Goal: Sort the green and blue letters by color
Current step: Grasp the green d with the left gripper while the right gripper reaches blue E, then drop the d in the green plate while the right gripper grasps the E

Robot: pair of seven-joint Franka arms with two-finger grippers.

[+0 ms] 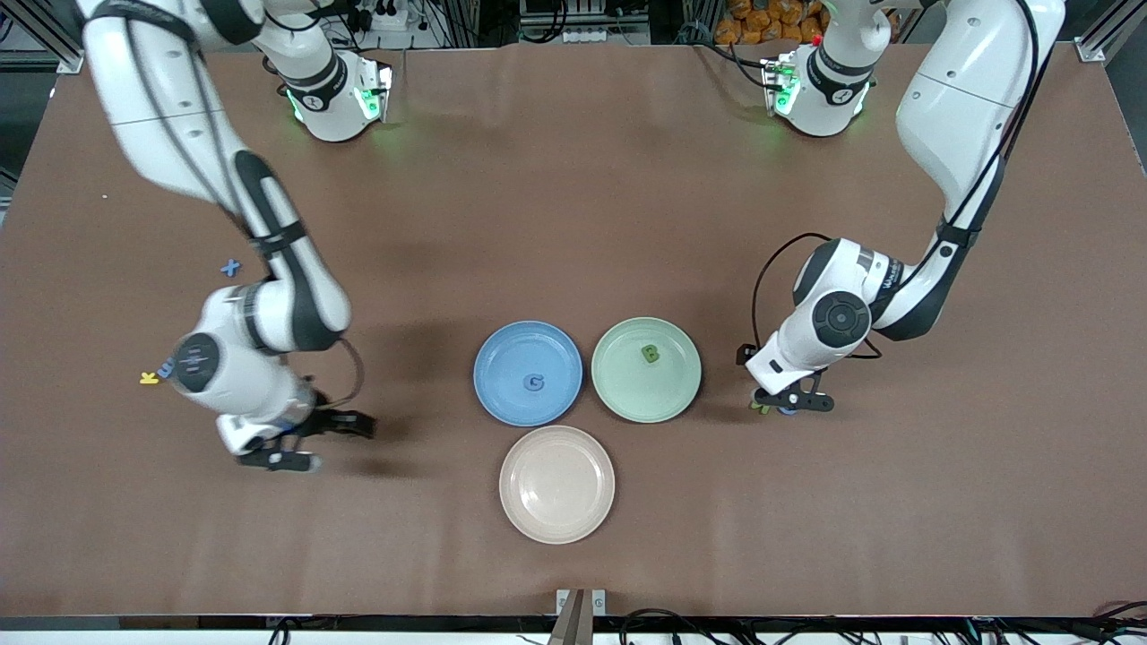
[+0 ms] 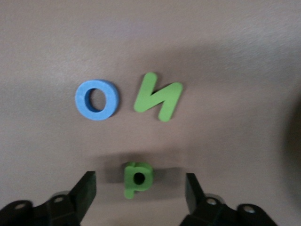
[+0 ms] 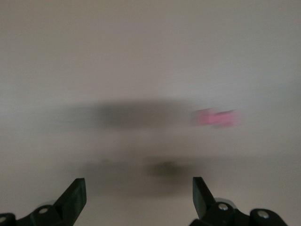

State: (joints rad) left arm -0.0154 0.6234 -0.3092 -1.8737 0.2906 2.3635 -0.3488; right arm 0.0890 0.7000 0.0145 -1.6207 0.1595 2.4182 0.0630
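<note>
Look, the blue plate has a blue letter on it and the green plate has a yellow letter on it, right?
Not quite. The letter on the green plate is green, not yellow, as the front view shows. The blue plate does hold a blue letter.

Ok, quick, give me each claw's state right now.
Left claw: open, low over the table, straddling the green P, not gripping it.
Right claw: open, empty, over bare table.

the pink smear (image 3: 217,117) at middle right of the right wrist view is too blurred to name. both wrist views cut the fingers (image 2: 84,190) off at the bottom edge. in the front view's left part, the right arm half hides a blue letter (image 1: 166,367).
</note>
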